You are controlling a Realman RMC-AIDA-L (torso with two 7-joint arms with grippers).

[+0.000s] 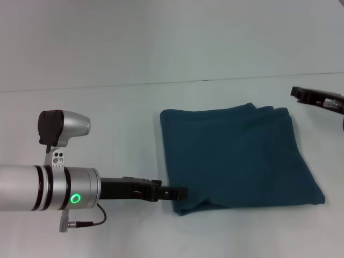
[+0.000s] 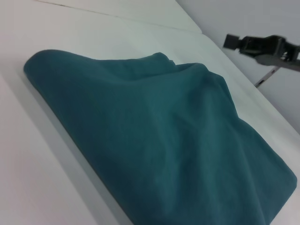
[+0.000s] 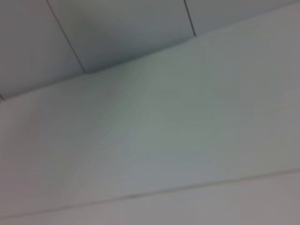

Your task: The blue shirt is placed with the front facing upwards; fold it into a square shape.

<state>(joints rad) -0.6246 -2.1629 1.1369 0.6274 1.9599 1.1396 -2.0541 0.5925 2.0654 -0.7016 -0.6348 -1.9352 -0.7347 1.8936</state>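
Blue shirt (image 1: 236, 158) lies folded into a rough square on the white surface (image 1: 107, 123), right of centre in the head view. Layered edges show along its far side, and the near-left corner is slightly bunched. No lettering or label visible; only plain teal cloth faces up.

Left gripper (image 1: 180, 192) reaches in low from the left, tip at the shirt's near-left corner, touching or just at the cloth edge. Can't tell whether its fingers are spread, pressed together or pinching fabric; the tip reads as one dark block from the head view, and the left wrist view shows none of them.

Left wrist view: shirt (image 2: 154, 140) fills most of the picture, with a fold ridge running across it and stacked layers at the far edge. The other arm's gripper (image 2: 260, 47) shows beyond it, off the cloth.

Right gripper (image 1: 317, 99) hangs at the far right, beyond the shirt's far-right corner, clear of it. Its fingers are shut. Right wrist view shows only bare surface (image 3: 164, 154) and wall.
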